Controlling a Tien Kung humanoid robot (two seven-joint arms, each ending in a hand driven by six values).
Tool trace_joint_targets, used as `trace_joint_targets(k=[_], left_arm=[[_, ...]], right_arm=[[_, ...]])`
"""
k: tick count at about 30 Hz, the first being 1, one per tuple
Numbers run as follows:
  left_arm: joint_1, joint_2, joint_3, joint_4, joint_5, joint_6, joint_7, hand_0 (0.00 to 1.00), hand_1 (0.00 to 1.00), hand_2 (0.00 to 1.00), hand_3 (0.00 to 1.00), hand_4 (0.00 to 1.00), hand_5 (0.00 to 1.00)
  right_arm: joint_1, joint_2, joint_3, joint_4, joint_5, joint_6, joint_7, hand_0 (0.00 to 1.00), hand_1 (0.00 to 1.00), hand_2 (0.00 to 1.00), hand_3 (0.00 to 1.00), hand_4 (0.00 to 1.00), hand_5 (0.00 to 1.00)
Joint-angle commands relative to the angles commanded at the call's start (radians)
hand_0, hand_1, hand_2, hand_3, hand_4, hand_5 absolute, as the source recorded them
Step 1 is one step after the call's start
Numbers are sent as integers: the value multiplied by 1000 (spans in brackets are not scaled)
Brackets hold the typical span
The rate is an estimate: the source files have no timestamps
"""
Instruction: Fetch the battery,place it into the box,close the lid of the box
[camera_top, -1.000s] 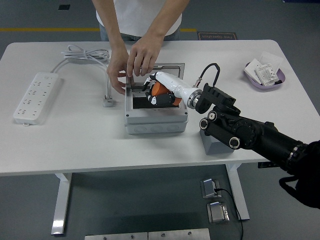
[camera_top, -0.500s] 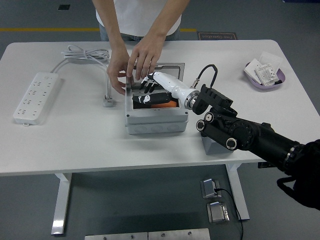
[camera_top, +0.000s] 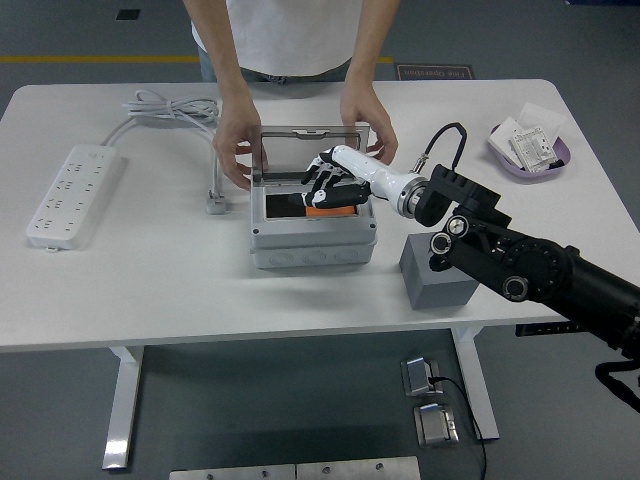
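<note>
Since the earlier frame the person has moved one hand to the right side of the upright clear hinged lid (camera_top: 312, 150), and the robot's right hand (camera_top: 333, 180) has drawn back slightly. From the left: a white power strip (camera_top: 72, 194), then the grey plastic box (camera_top: 312, 243), its lid held by the person's two hands (camera_top: 237, 142). The orange-and-black battery (camera_top: 322, 204) lies inside. The right hand's fingers are spread loosely above it, gripping nothing. A grey block (camera_top: 436, 276) stands to the right.

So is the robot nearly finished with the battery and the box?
Nearly. The battery already lies inside the box. The right hand hovers over it, fingers spread. A person's hands hold the lid tilted up, so closing it is left.
</note>
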Motion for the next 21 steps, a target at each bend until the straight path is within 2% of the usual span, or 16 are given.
trace_joint_targets(k=[1, 4, 6, 7, 8, 14, 21], left_arm=[[3, 0, -9, 1, 6, 0, 3, 634, 677, 634, 619, 668, 196], [7, 0, -29, 3, 24, 0, 11, 634, 677, 634, 619, 668, 196], [7, 1, -37, 3, 31, 0, 13, 634, 677, 634, 619, 668, 196], [6, 2, -38, 3, 32, 0, 13, 632, 676, 635, 619, 668, 196], [5, 3, -39, 3, 33, 0, 14, 632, 676, 635, 619, 668, 196], [-2, 7, -50, 2, 48, 0, 16, 633, 676, 634, 620, 667, 195], [-10, 13, -78, 2, 84, -2, 28, 631, 675, 633, 619, 667, 196]], right_arm=[[-4, -17, 19, 29, -1, 16, -14, 627, 464, 539, 594, 875, 570], [4, -45, 56, 89, -2, 43, -30, 627, 464, 539, 594, 875, 570], [23, -55, 72, 105, 0, 51, -31, 627, 464, 539, 594, 875, 570], [39, -59, 75, 102, 2, 51, -29, 574, 468, 543, 615, 874, 571], [53, -60, 77, 94, 5, 51, -26, 574, 468, 543, 615, 874, 571], [158, -43, 47, -17, 41, 45, 12, 585, 480, 563, 635, 877, 576], [277, -1, -37, -178, 121, 30, 80, 599, 488, 576, 634, 860, 559]])
